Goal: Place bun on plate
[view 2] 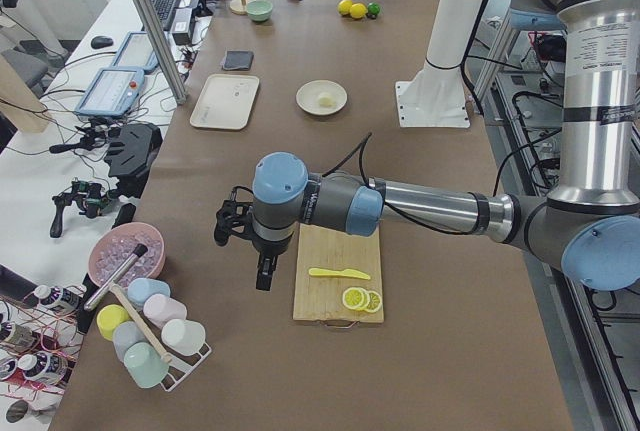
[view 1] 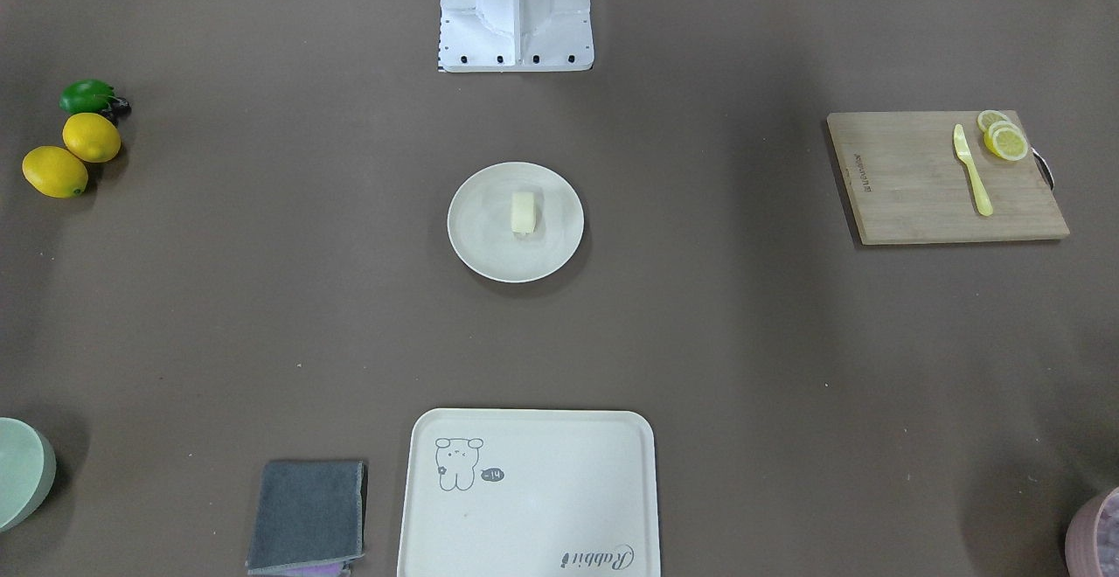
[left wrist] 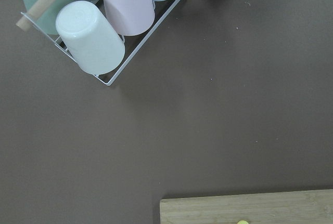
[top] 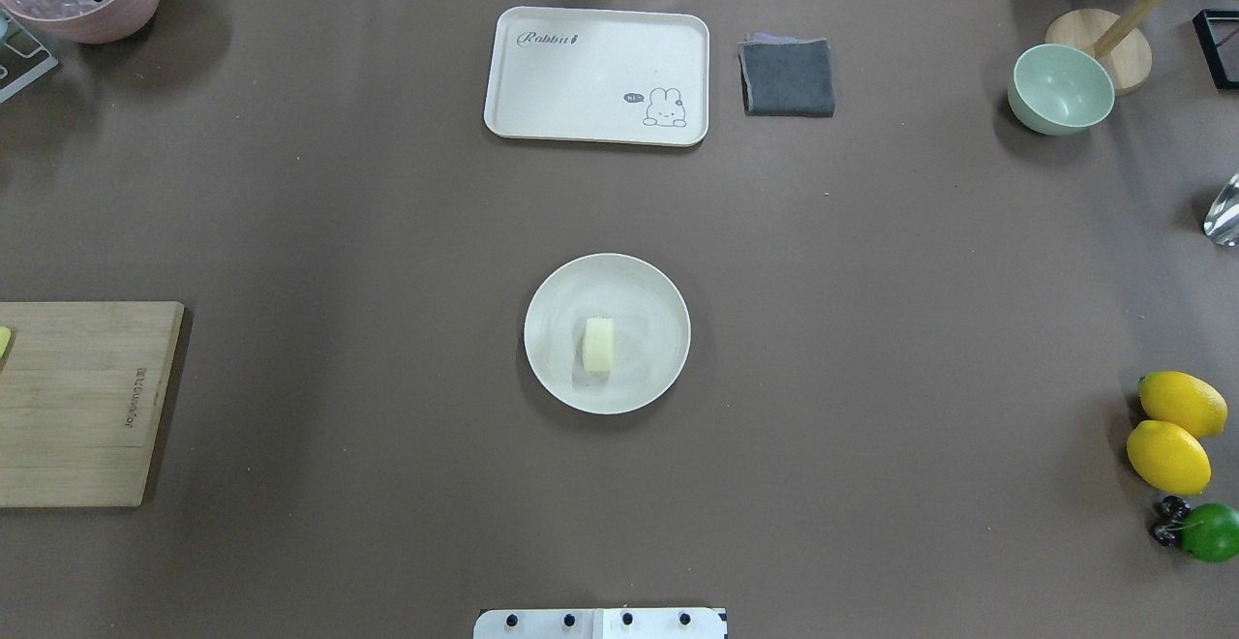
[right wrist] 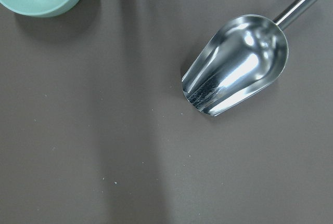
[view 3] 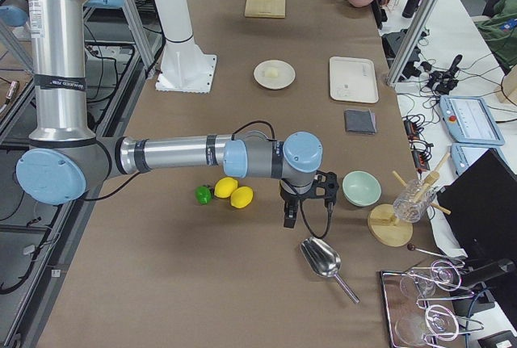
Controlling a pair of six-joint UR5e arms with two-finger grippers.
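Observation:
The pale cream bun (view 1: 523, 212) (top: 598, 344) lies near the middle of the round cream-white plate (view 1: 476, 249) (top: 554, 378) at the table's centre, with nothing touching it. No arm shows in the overhead or front-facing views. In the exterior left view my left gripper (view 2: 263, 277) hangs far from the plate (view 2: 306, 104), beside the cutting board (view 2: 338, 273). Seen from the exterior right, my right gripper (view 3: 288, 217) hovers past the lemons (view 3: 234, 192), far from the plate (view 3: 261, 79). I cannot tell whether either gripper is open or shut.
A cream tray (top: 596, 76) and a grey cloth (top: 788, 76) lie on the far side of the table. A green bowl (top: 1060, 89), lemons (top: 1173, 431) and a metal scoop (right wrist: 237, 65) are on my right. The board with lemon slices (view 1: 1003, 136), a knife (view 1: 972, 170) and a cup rack (left wrist: 101, 24) are on my left.

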